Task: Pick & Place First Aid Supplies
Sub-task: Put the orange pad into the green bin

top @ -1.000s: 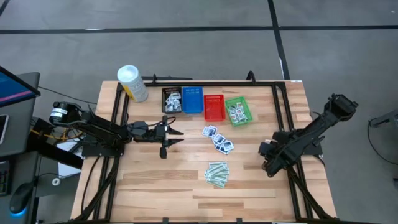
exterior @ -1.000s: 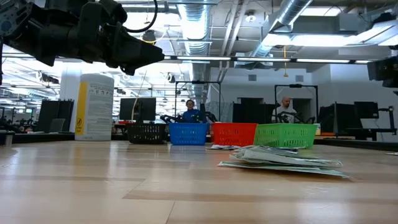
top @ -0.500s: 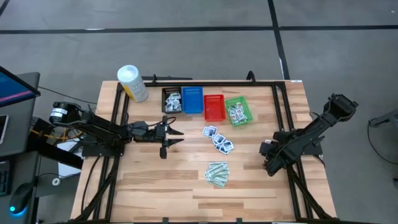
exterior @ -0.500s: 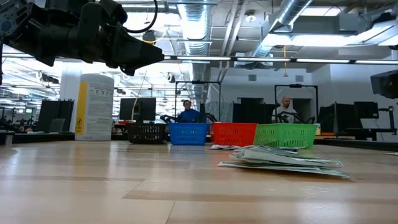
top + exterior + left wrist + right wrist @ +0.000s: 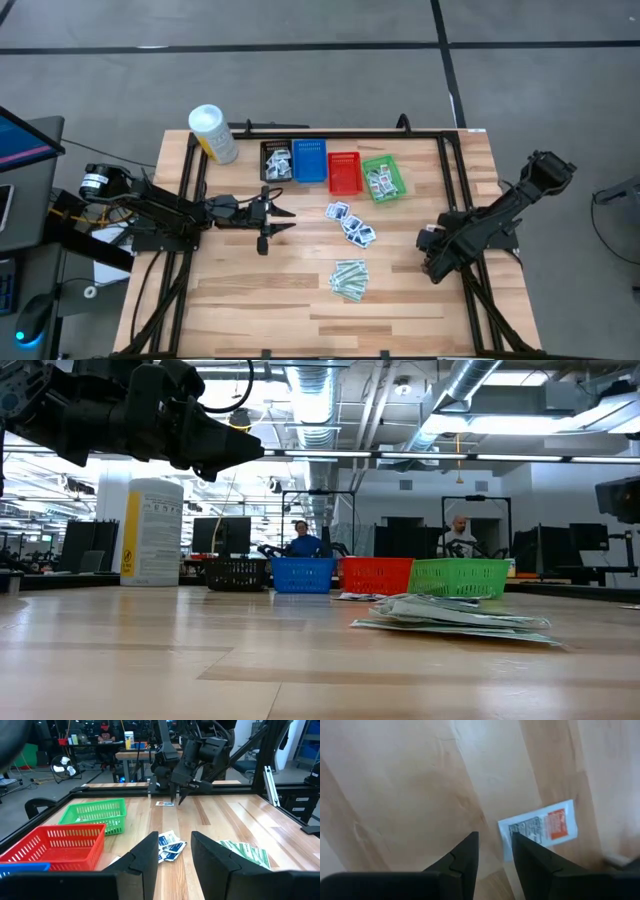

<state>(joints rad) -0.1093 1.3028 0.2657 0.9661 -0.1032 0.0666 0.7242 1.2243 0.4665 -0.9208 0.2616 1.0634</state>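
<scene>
Change since earlier frame: nothing on the table has shifted; the left arm holds its pose, the right gripper has come down slightly, baskets and packets lie as they did.
Right gripper (image 5: 494,851): low over bare wood at the right side of the table, pointed down, fingers parted with a narrow gap, nothing between them. One white packet with red print (image 5: 538,828) lies flat just beside the fingertips, apart from them. Judged: lined up for a pinch on that packet, not yet made.
Left gripper (image 5: 275,218): raised over the left-centre of the table, fingers released and empty, facing across toward the right arm. Looks to be waiting.
Blue-print packets (image 5: 350,223): loose cluster at table centre, in front of the baskets, overlapping.
Pale-green strips (image 5: 350,278): small heap nearer the front edge, below the blue-print cluster.
Baskets: row along the far edge, touching side by side. Black basket (image 5: 275,161) and green basket (image 5: 381,178) each hold white packets; blue basket (image 5: 310,161) and red basket (image 5: 344,174) show none. Judged: one kind per basket, which is why the piles are kept apart.
White tub (image 5: 212,133): upright at the far left corner, clear of the work.
Table (image 5: 240,290): light wood planks, dark frame rails round it.
Progress: judged early to middle; most supplies lie outside the baskets.
Risk: flat packet on smooth wood may slide instead of lifting.
</scene>
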